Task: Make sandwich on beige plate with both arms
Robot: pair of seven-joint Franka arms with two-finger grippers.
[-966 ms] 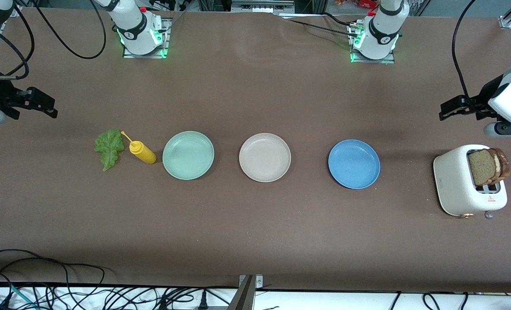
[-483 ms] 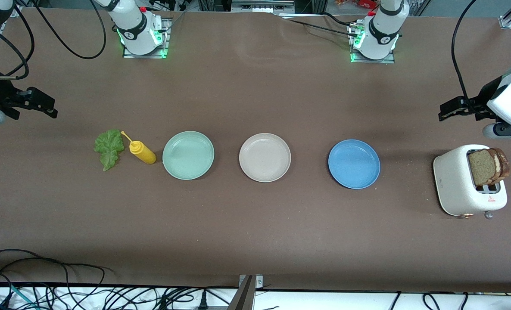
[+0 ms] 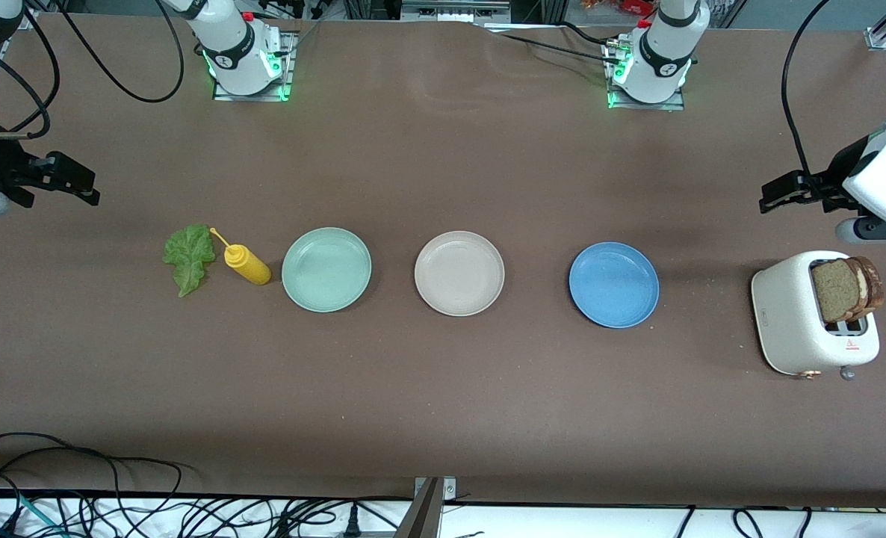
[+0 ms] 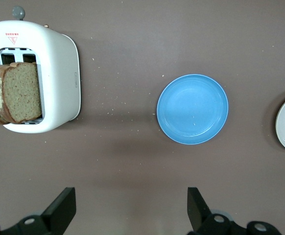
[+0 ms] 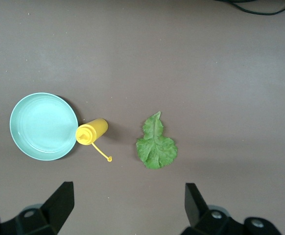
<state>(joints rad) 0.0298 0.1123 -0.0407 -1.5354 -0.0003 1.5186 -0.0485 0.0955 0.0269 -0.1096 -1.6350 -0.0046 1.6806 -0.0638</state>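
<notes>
I read the table from the front camera's edge upward. Nearest stands the white toaster [image 3: 813, 314], at the left arm's end of the table, with two bread slices [image 3: 846, 288] upright in its slots, their flat faces vertical and their tops protruding. I judge the slices light, fairly stiff and crumbly at the crust; I would pinch one across its thickness at the exposed top edge and lift straight up along the slot.

Slightly farther lies a row of plates. The beige plate [image 3: 459, 273] sits in the middle, empty, between the blue plate [image 3: 613, 285] toward the toaster and the mint-green plate [image 3: 326, 269] toward the right arm's end. Beside the mint-green plate lies a yellow squeeze bottle [image 3: 246, 264], tipped on its side, and just past it the lettuce leaf [image 3: 188, 258], flat on the table, long axis running roughly toward and away from the front camera. I judge the leaf limp, thin and easily torn; a grip at the thicker stem end or central rib suits it best.

Farthest, both grippers hang in the air. The left gripper [image 3: 779, 190] is over bare table beside the toaster, fingers spread wide, empty. The right gripper [image 3: 69, 179] is over bare table at its own end, likewise spread and empty.
</notes>
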